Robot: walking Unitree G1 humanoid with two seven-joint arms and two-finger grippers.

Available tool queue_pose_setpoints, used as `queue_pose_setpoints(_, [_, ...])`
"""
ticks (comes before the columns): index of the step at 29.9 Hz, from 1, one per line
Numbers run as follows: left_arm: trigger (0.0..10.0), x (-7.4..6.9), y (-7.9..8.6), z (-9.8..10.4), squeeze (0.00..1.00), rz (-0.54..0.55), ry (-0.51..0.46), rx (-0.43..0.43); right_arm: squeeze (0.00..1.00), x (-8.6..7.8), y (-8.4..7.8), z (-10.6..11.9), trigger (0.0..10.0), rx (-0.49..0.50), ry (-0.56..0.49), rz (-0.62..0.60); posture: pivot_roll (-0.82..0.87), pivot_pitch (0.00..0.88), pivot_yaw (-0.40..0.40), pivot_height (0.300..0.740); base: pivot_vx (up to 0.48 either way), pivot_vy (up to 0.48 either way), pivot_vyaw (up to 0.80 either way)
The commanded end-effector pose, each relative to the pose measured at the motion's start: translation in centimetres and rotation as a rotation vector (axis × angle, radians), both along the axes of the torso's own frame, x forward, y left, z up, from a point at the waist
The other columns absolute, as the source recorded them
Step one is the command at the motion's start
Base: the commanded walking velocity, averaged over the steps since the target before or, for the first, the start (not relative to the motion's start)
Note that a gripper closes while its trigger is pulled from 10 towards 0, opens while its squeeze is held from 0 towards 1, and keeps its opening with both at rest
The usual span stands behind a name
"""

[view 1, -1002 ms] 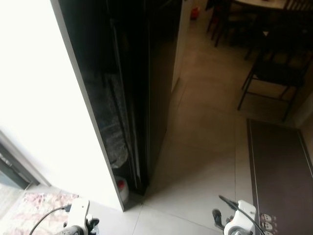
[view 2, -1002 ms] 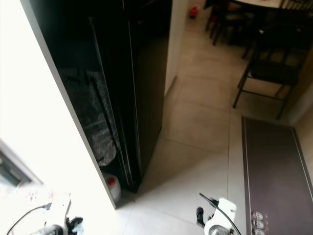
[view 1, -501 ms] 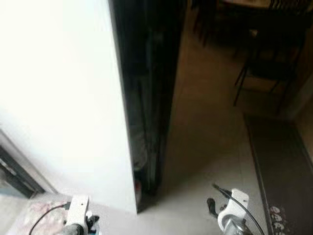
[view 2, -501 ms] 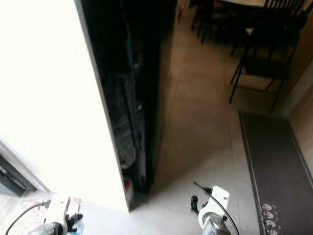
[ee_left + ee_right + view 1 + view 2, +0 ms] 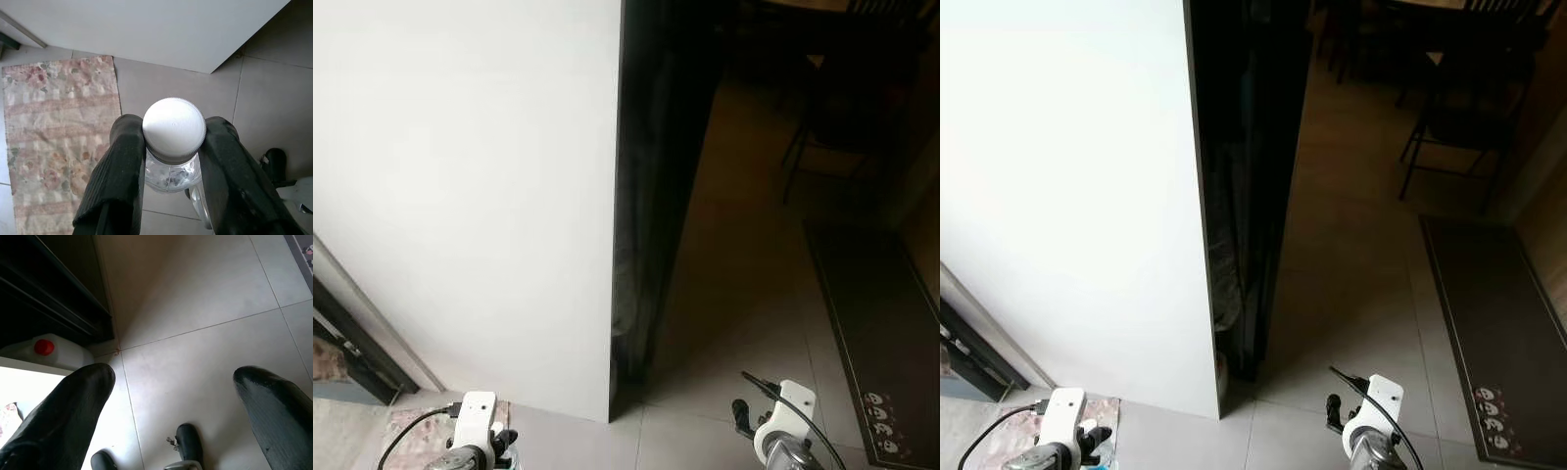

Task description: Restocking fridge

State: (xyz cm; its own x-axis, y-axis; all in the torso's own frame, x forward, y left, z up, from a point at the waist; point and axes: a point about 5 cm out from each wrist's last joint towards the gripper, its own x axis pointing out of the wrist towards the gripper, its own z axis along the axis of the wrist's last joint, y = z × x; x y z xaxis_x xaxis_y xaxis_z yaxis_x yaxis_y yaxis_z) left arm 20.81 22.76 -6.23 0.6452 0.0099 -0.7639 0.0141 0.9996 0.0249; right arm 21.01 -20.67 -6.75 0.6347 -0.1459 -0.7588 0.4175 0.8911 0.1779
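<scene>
Room: pale tiled kitchen floor [image 5: 1351, 294] ahead of me, with a tall white panel [image 5: 1067, 196] filling my 10 to 12 o'clock and a dark gap [image 5: 1244, 196] along its edge at 12; I can't tell from here whether that gap is the fridge
Further off: black metal chair [image 5: 1449, 117] at 1 o'clock, long dark floor runner [image 5: 1489, 323] at 2 o'clock, faded floral rug [image 5: 54, 147] at my feet around 8 o'clock
Task item: clear plastic bottle with a white ribbed screw cap [image 5: 173, 129], carried low at my left side, well apart from the dark gap
Left gripper [image 5: 173, 142]: black fingers [image 5: 127, 161] clamped on the bottle just under the cap, one pad on each side of the neck
Right gripper [image 5: 181, 382]: fingers spread wide with nothing between them, hanging idle over bare tile
Handling: I'd judge the bottle light to moderate, smooth and a bit slippery, with thin walls that would give if squeezed; the stiff neck under the cap ring is the sound place to hold, and the cap's lip should stop it sliding down
Bottle contents: the cap is on; the body looks clear, but I can't tell how full it is from above
Other container: white plastic jug with a red cap [image 5: 46, 350] sitting on the floor at the foot of the dark shelving, closed, contents hidden
</scene>
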Motion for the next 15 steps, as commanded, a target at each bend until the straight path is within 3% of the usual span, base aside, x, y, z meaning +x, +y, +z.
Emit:
queue_pose_setpoints(1, [10.0,0.09,-0.32,-0.04,0.0,-0.012,0.008,0.001,0.0,0.19,-0.31,0.18,10.0,-0.009,-0.01,0.009,0.03,0.0,-0.015,0.74,0.0,0.0,0.0])
queue_pose_setpoints(15, [10.0,0.01,-0.14,-0.09,0.0,0.04,0.009,-0.004,0.0,0.23,-0.3,0.22,10.0,-0.005,-0.018,0.023,0.03,0.0,-0.015,0.74,0.29,0.0,0.0])
